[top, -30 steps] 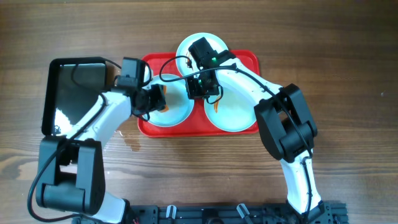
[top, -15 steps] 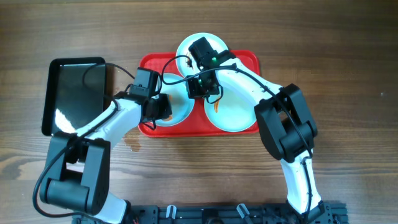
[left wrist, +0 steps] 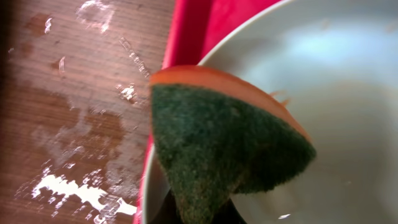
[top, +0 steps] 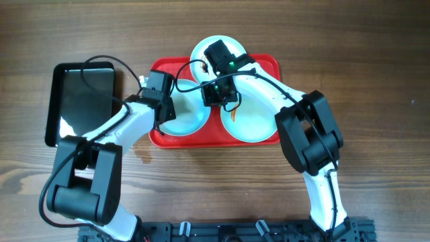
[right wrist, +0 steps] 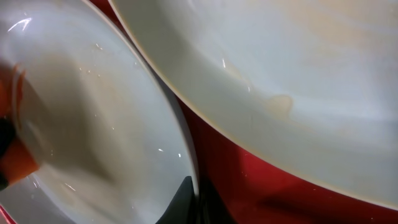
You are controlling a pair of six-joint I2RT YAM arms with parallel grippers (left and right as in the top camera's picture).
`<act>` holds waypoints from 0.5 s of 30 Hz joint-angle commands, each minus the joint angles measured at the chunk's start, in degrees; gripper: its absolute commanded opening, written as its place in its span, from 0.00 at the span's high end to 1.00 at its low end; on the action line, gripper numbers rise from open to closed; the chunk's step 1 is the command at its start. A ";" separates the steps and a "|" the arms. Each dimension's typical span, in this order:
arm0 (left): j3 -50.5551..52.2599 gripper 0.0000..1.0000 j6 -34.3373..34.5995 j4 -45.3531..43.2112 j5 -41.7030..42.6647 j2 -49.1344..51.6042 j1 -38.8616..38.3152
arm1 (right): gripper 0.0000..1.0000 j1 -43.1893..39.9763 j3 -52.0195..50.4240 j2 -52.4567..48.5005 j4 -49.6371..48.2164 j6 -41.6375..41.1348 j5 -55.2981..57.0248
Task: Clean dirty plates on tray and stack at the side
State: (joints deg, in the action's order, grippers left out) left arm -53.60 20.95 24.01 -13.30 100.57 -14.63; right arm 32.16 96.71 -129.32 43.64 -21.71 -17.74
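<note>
Three pale plates lie on the red tray (top: 269,64): a left plate (top: 190,122), a right plate (top: 255,124) with orange smears, and a far plate (top: 216,48). My left gripper (top: 165,109) is shut on a green and orange sponge (left wrist: 224,143), which rests on the left plate (left wrist: 336,93) near its left rim. My right gripper (top: 217,96) is shut on that same plate's right rim (right wrist: 184,149), one finger on each side. In the right wrist view the far plate fills the upper right and the sponge (right wrist: 18,158) shows at the far left.
A glossy black tray (top: 80,101) lies left of the red tray. Water spots wet the wooden table (left wrist: 81,186) by the red tray's left rim (left wrist: 186,37) and near its front left corner (top: 142,153). Cables loop over both trays.
My left gripper has moved left with the sponge, toward the left plate's left rim. The right arm has stayed still on the rim.
</note>
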 commanded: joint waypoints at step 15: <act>-4.37 0.96 2.71 0.46 20.50 -0.28 -0.15 | 0.96 0.68 -0.68 -0.87 0.11 2.27 -1.62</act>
State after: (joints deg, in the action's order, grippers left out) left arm -57.52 22.70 24.88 3.81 96.86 -14.63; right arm 32.23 96.71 -129.32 43.62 -20.49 -17.98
